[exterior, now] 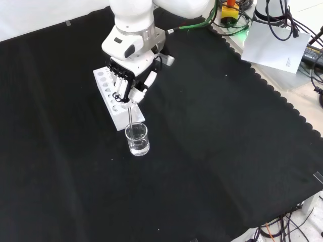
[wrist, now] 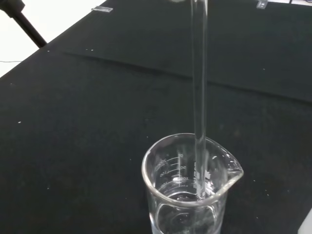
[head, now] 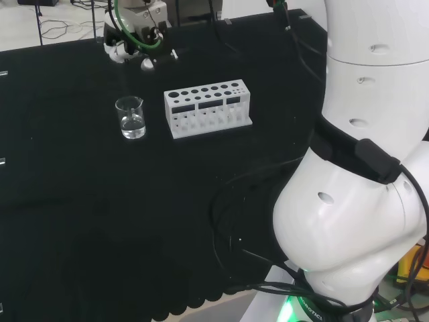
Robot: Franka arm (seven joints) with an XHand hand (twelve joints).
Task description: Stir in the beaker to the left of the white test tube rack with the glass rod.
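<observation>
in your head view, the robot hand (head: pixel 134 41) hangs at the top of the picture, above the black-clothed surface (head: pixel 100 221). its fingers are curled together there, though the thin rod is hard to make out against the cloth from this side. below it the beaker (head: pixel 131 117) stands upright on the surface, holding some clear liquid, just to the left of the white test tube rack (head: pixel 208 107), near it but not touching. the arm (head: pixel 362 168) rises as big white links at the right.

in your front view, the robot hand (exterior: pixel 130 83) comes down from the top with its fingers pinched on the upper end of the glass rod (exterior: pixel 129 118). the rod hangs close to upright, and its lower end goes down into the mouth of the beaker (exterior: pixel 137 139). here the beaker sits just in front of the near end of the white test tube rack (exterior: pixel 112 97), and the robot hand partly covers the rack. the black surface (exterior: pixel 227 151) spreads round them.

in your wrist view, the glass rod (wrist: pixel 199 97) runs straight down into the beaker (wrist: pixel 187 195), entering a little off the centre of the mouth, toward the pouring spout. its tip reaches the clear liquid in the lower part of the beaker; you cannot tell whether it touches the bottom.
</observation>
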